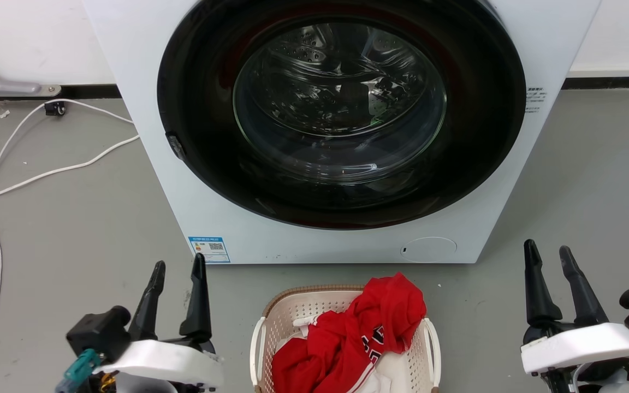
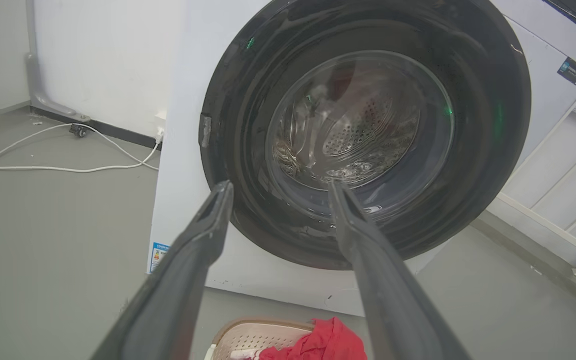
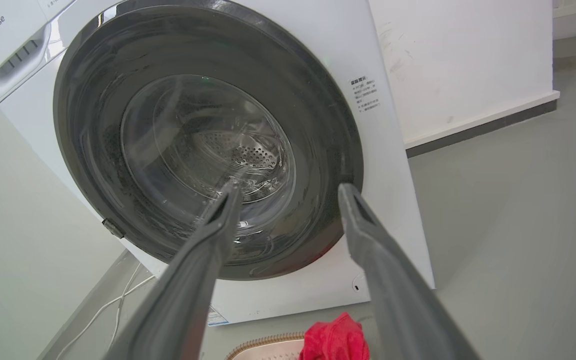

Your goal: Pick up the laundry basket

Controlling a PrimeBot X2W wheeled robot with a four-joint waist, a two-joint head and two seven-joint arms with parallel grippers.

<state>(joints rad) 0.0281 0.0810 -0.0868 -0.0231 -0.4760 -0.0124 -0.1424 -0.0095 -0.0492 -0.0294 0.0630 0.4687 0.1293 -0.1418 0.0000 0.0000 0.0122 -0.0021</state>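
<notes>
Head view: laundry basket sits bottom centre on the floor, near the washing machine, with a red garment heaped inside. Left gripper is lower left and right gripper lower right. Both are spread, empty and clear of the basket.
Left wrist view: left gripper parted, basket at bottom edge.
Right wrist view: right gripper parted, basket rim at bottom edge.
Likely light, thin plastic, may flex. Best grab is the white loop handles, one per side.
</notes>
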